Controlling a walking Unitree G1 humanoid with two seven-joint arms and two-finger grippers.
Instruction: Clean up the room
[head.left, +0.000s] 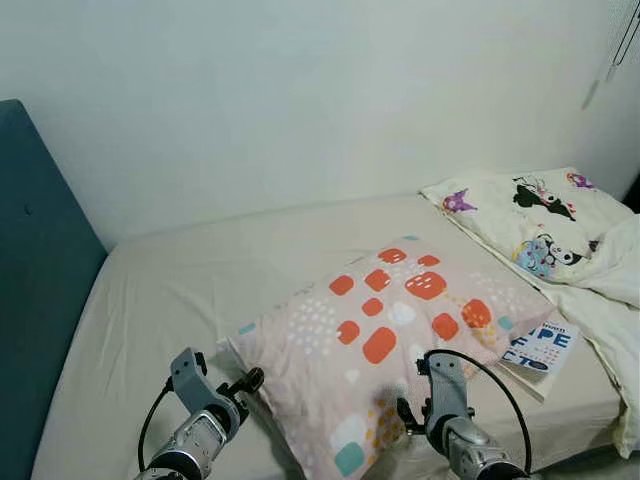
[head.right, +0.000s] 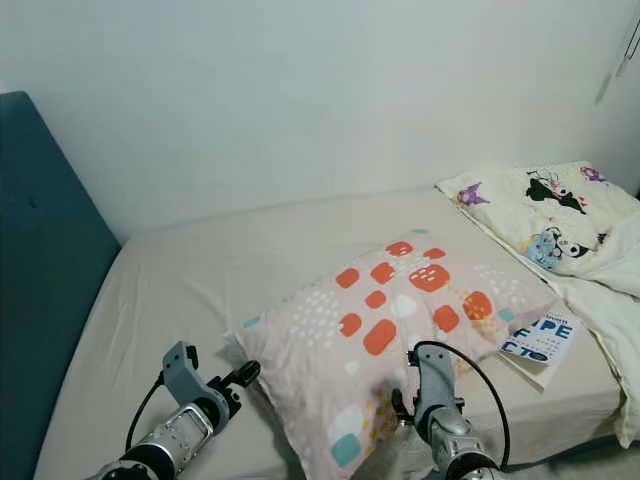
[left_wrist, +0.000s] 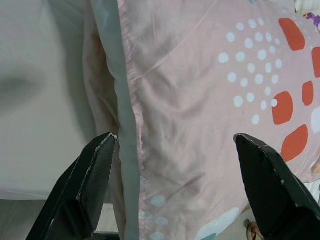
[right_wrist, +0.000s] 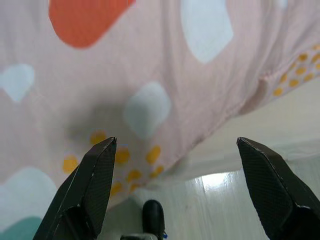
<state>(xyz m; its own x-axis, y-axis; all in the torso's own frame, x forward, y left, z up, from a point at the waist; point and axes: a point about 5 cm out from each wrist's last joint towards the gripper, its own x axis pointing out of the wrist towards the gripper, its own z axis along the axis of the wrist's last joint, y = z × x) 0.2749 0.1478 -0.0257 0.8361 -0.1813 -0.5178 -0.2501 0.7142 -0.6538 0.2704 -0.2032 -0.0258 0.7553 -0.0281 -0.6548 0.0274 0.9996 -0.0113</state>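
Both claws hover low over the near edge of the bed (head.left: 180, 290), each spread wide and holding nothing. Left claw (left_wrist: 172, 165) faces the pillow's near left corner, one finger over the sheet beside the seam and the other over the pink fabric; right claw (right_wrist: 175, 170) sits at the pillow's near right edge, where the cloth overhangs the mattress and a strip of floor shows beneath. That pillow (head.left: 390, 340), pink with orange, white and teal patches, lies askew in the middle of the bed, one corner pointing toward the robot, well apart from the teal headboard (head.left: 40, 270) at the left. A booklet (head.left: 540, 347) with large printed letters rests just beside the pillow's right corner, partly tucked under it as far as can be told. At the far right a cartoon-print quilt (head.left: 540, 220) lies bunched in a heap. Judging from this, tidying has barely started: the pillow is not yet gripped or placed by the headboard, the booklet is not yet removed, and the quilt still needs straightening. Closing on the pillow looks like the step in hand.
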